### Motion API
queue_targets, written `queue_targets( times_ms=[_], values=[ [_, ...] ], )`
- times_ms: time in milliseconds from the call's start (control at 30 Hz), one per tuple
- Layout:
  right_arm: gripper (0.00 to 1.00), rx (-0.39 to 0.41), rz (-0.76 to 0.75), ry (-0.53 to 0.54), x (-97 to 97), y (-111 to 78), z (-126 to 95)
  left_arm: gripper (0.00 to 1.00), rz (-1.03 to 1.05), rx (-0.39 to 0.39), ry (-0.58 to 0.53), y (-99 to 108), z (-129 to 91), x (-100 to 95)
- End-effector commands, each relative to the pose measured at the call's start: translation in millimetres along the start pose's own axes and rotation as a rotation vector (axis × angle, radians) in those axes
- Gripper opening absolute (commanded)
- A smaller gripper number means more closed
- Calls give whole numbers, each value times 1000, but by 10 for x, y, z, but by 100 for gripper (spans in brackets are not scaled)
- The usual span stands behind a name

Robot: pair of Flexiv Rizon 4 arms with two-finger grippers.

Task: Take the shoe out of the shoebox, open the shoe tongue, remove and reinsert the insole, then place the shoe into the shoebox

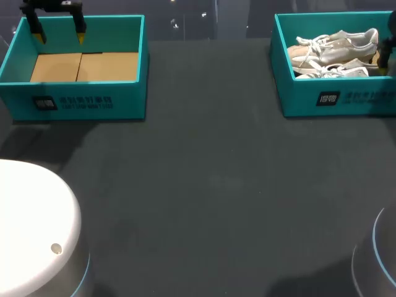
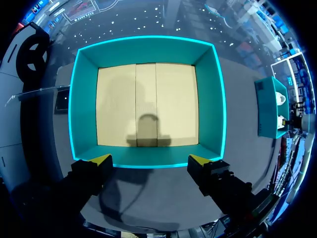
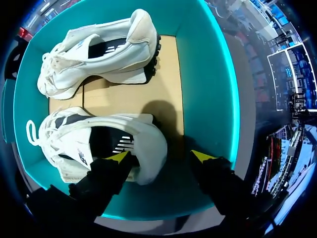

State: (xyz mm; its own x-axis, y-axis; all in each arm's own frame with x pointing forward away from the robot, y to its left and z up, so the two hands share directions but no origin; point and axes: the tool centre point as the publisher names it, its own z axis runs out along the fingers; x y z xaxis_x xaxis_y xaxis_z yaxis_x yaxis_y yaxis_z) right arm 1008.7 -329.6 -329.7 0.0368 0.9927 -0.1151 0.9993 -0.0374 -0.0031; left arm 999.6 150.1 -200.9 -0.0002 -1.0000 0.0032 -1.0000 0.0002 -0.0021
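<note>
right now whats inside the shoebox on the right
The right shoebox holds two white sneakers lying on its cardboard floor: the far sneaker and the near sneaker, its heel under the open right gripper. The floor between them is visible.

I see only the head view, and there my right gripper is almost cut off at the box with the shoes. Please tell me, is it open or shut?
Observer: Open. In the right wrist view the right gripper holds nothing, and its two yellow tips stand wide apart.
Operator: Which shoe is it over?
Observer: One finger is over the heel of the closer shoe. The other is over the shoebox beside that heel, not over a shoe.
Operator: And the second shoe?
Observer: The second shoe lies ahead of the gripper, its heel pointing the same way, with bare cardboard showing between the two.
</note>
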Motion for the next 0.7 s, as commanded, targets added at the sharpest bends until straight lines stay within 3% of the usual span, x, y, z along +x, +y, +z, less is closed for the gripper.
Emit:
queue_targets(
  times_ms=[33,333,700],
  values=[
    [73,10,1,-6,26,63,70,100,0,-1,-1,-1,-3,0],
    [66,17,3,-6,61,87,207,100,0,-1,-1,-1,-3,0],
    [68,36,4,-12,89,104,350,100,0,-1,-1,-1,-3,0]
  ],
)
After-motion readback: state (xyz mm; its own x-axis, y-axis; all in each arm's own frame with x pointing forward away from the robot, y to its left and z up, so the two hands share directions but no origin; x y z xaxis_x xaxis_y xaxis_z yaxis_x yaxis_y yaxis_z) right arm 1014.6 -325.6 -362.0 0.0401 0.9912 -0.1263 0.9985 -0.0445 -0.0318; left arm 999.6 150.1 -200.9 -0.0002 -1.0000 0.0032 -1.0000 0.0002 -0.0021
